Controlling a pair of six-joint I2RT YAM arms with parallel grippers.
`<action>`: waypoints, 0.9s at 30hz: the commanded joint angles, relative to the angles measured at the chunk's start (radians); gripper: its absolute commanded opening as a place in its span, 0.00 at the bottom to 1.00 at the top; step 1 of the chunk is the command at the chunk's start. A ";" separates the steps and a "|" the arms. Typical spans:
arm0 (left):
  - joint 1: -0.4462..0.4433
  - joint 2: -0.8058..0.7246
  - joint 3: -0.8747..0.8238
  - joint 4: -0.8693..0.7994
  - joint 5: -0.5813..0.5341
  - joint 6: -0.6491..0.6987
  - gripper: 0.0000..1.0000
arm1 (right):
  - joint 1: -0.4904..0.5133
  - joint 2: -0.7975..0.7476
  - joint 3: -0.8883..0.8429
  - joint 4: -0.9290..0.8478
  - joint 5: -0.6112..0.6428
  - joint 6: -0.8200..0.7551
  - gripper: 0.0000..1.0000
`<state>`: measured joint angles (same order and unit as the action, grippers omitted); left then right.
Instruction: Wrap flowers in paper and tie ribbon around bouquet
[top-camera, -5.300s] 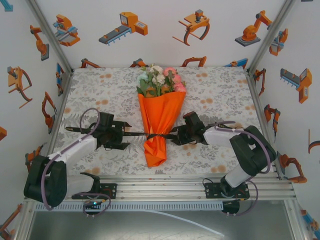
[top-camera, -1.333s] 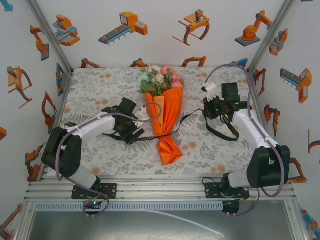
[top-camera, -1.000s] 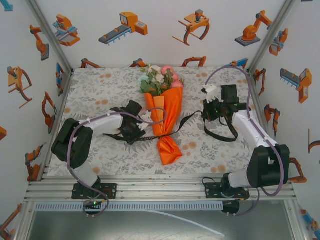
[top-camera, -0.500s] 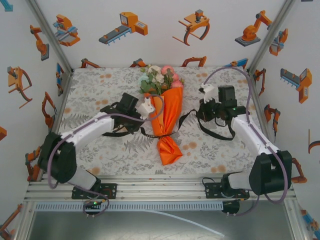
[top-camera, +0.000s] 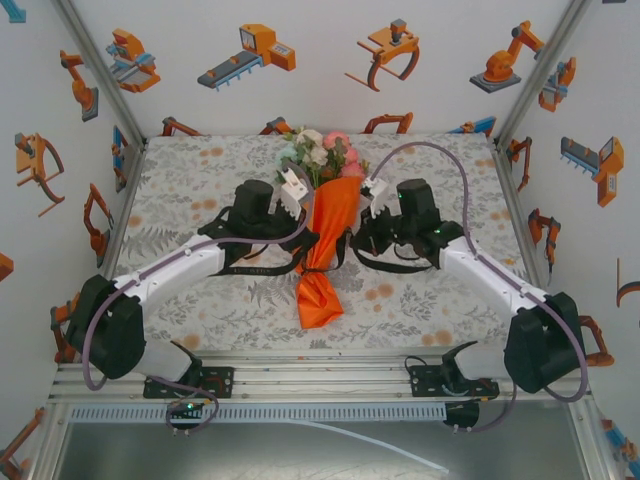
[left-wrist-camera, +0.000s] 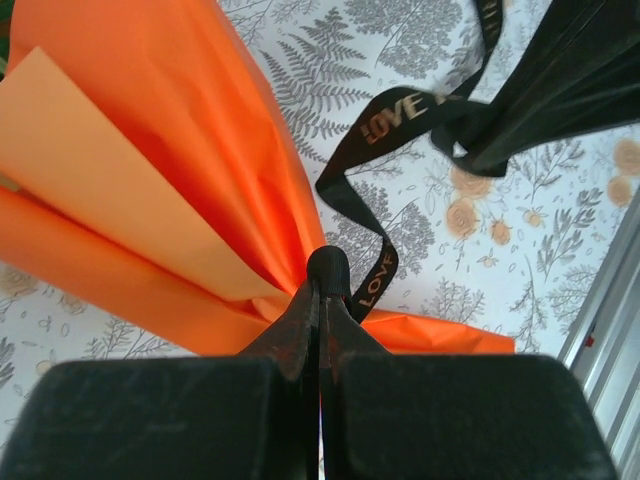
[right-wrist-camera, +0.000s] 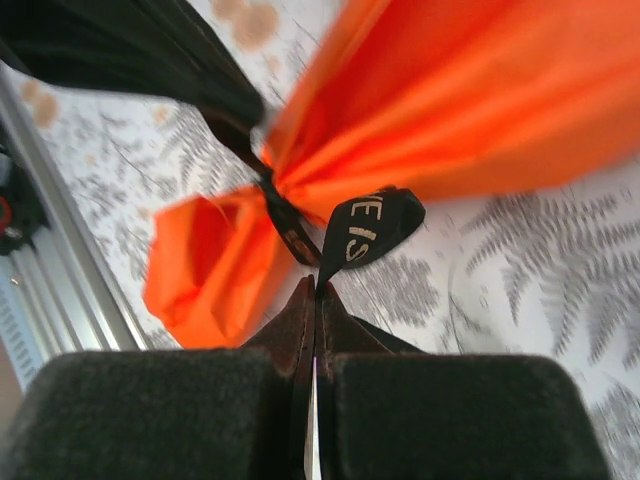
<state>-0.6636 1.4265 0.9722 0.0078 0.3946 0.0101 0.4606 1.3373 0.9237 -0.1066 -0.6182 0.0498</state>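
Note:
The bouquet (top-camera: 328, 225) lies mid-table: an orange paper (left-wrist-camera: 150, 150) cone with pink, white and green flowers (top-camera: 318, 155) at its far, wide end. A black ribbon (left-wrist-camera: 375, 120) with gold lettering circles the cone's narrow neck (right-wrist-camera: 275, 205). My left gripper (top-camera: 305, 245) sits just left of the neck, shut on a ribbon strand at its tips (left-wrist-camera: 326, 285). From the right, my right gripper (top-camera: 352, 245) is shut on a ribbon loop (right-wrist-camera: 370, 225) close to the neck. The two grippers nearly meet across the cone. The stems are hidden inside the paper.
A floral-print tablecloth (top-camera: 200, 180) covers the table. Metal rails (top-camera: 320, 375) run along the near edge, with both arm bases on them. White walls with robot stickers close in the back and sides. Loose ribbon trails under both forearms.
Both grippers have moved in to the bouquet's neck from either side. The left gripper has shut on the ribbon. The cone's lower end has swung left.

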 joint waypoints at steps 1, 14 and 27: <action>-0.004 -0.013 -0.011 0.068 0.027 -0.039 0.00 | 0.008 0.049 -0.017 0.339 -0.037 0.176 0.00; -0.005 -0.111 -0.099 0.099 0.001 -0.066 0.00 | 0.147 0.327 0.177 0.332 -0.126 0.243 0.32; -0.004 -0.074 -0.099 0.137 -0.008 -0.106 0.00 | 0.098 0.084 -0.016 0.276 -0.053 0.071 0.43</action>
<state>-0.6670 1.3411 0.8761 0.1051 0.3859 -0.0673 0.5602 1.4357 0.9531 0.1253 -0.6167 0.1520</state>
